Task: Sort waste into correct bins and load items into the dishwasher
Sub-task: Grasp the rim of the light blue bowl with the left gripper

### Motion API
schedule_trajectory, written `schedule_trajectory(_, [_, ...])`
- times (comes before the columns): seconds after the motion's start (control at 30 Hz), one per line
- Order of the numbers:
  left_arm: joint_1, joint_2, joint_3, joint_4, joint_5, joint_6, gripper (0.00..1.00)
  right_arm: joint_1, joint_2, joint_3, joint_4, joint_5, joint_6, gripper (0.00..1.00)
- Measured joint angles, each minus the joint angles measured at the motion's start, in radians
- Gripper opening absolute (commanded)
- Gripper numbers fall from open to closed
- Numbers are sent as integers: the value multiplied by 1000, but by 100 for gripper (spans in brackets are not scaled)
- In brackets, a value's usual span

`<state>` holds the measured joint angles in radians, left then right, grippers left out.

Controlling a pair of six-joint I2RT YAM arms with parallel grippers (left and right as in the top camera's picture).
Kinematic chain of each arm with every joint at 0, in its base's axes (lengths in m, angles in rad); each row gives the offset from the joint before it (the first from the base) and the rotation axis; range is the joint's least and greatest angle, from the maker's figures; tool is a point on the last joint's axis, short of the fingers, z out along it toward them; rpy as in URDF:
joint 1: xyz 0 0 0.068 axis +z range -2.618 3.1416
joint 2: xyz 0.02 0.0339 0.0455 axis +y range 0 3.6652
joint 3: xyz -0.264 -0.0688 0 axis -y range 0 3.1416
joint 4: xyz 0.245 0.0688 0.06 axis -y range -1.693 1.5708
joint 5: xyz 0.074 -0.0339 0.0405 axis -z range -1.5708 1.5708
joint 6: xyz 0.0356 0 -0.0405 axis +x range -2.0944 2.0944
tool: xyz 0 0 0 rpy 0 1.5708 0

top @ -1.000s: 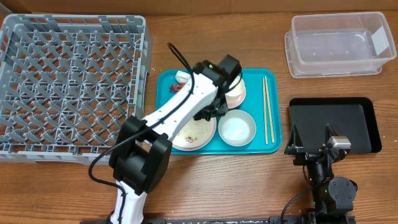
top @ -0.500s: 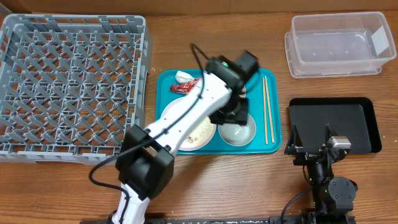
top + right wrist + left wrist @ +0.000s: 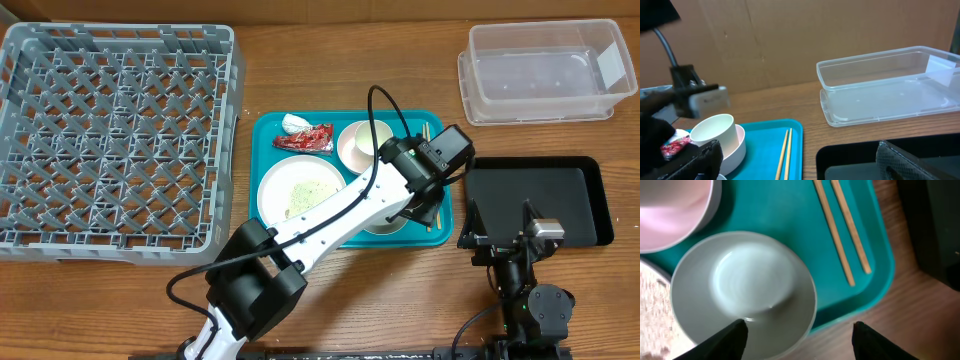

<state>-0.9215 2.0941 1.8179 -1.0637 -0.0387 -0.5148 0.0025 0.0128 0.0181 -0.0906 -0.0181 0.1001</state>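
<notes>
On the teal tray (image 3: pixel 270 130) lie a crumpled red wrapper (image 3: pixel 306 138) and a white tissue (image 3: pixel 293 122). Beside them is a white plate (image 3: pixel 298 190) with food scraps. A white cup (image 3: pixel 362 140) stands in a pale bowl (image 3: pixel 737 142). My left gripper (image 3: pixel 800 332) hangs open over the tray's front right corner. One fingertip is above the second bowl (image 3: pixel 745 287), the other above bare wood; nothing is held. The chopsticks (image 3: pixel 842 230) lie just beyond. My right gripper (image 3: pixel 800 167) is open above the black tray (image 3: pixel 575 195). The grey rack (image 3: pixel 115 130) stands at the left.
The clear plastic tub (image 3: pixel 545 70) sits at the back right, behind the black tray. A cardboard wall (image 3: pixel 765 40) closes off the back of the table. The left arm (image 3: pixel 330 220) stretches diagonally across the front of the teal tray.
My left arm has swung right, from over the cup and bowl to the tray's front right corner, uncovering the plate. Its jaws have opened wider. The right arm has not moved.
</notes>
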Motion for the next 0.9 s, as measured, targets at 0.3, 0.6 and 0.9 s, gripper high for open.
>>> schedule_trajectory(0.3, [-15, 1, -67, 131, -36, 51, 60, 0, 0, 0, 1, 0, 0, 100])
schedule_trajectory(0.6, [-29, 1, -203, 231, -54, 55, 58, 0, 0, 0, 0, 0, 0, 100])
schedule_trajectory(0.9, [-41, 1, -238, 246, -55, 55, 45, 0, 0, 0, 0, 0, 0, 100])
